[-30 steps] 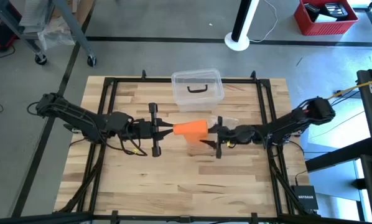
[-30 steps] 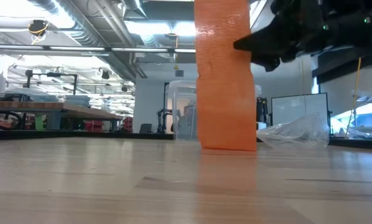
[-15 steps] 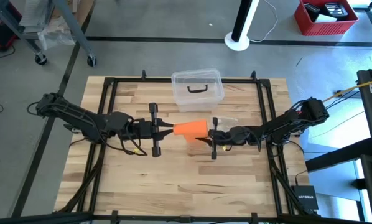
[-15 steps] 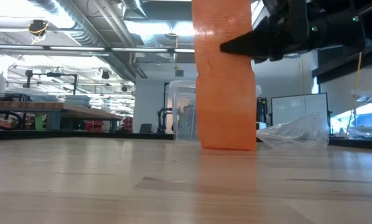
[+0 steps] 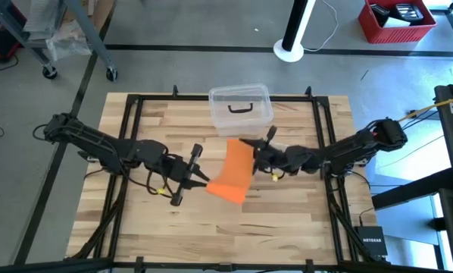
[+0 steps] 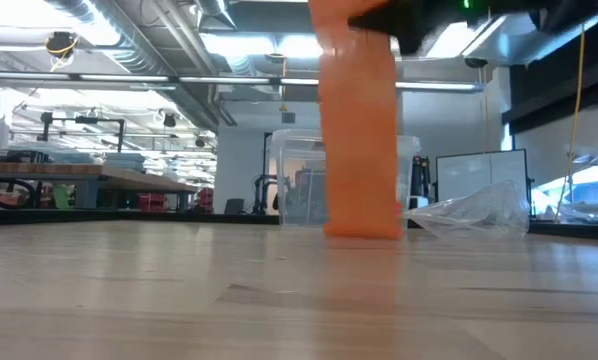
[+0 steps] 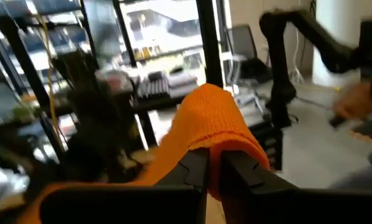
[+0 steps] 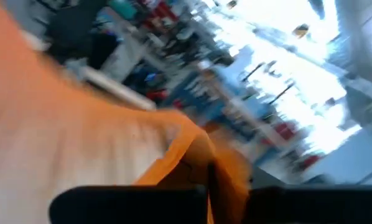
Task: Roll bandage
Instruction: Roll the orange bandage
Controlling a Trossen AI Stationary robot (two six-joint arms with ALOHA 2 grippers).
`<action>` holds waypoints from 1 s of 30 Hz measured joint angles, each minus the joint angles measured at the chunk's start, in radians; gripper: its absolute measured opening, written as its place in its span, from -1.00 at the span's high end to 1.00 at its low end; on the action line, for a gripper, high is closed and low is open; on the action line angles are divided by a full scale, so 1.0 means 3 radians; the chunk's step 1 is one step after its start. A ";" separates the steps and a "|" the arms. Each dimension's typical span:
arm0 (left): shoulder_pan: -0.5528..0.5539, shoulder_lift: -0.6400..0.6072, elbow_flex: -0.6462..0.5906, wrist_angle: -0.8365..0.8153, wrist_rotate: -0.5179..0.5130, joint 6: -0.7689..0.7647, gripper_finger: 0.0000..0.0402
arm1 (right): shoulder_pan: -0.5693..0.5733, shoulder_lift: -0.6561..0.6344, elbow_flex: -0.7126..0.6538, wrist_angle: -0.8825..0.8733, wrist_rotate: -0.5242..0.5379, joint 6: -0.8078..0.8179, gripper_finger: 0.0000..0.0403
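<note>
Light wood worktop (image 5: 211,227) on grey concrete floor (image 5: 181,30). Red crate (image 5: 397,19) beyond far right corner, white round-based pole (image 5: 293,38) past far edge. Ceiling ducts and strip lights (image 6: 129,40) overhead.

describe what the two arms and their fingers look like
Both arms are dark, slim and jointed, with black cables running along them. The left gripper carries a black crossbar and a small yellow detail near its wrist. The right gripper looks alike. The fingers are flat black pads.

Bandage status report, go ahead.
Left tool shut on the bandage at its near end. Right tool shut on its far end. Bandage hangs slack between them over the table. Clear box behind, apart.
</note>
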 joint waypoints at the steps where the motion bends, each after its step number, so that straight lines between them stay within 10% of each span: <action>1: 0.0000 0.0000 0.0000 -0.0090 0.0003 -0.0040 0.92 | 0.0000 -0.0051 0.0071 0.0003 0.0044 -0.0153 0.97; 13: 0.0014 0.0152 -0.0004 -0.0638 0.0002 -0.0295 0.92 | 0.0000 -0.0301 0.1259 -0.0906 0.0138 -0.1192 0.99; 30: -0.0066 0.0414 -0.0003 -0.0432 0.0377 -0.0584 0.92 | -0.0012 -0.0309 0.1978 -0.2259 0.0516 -0.0889 0.99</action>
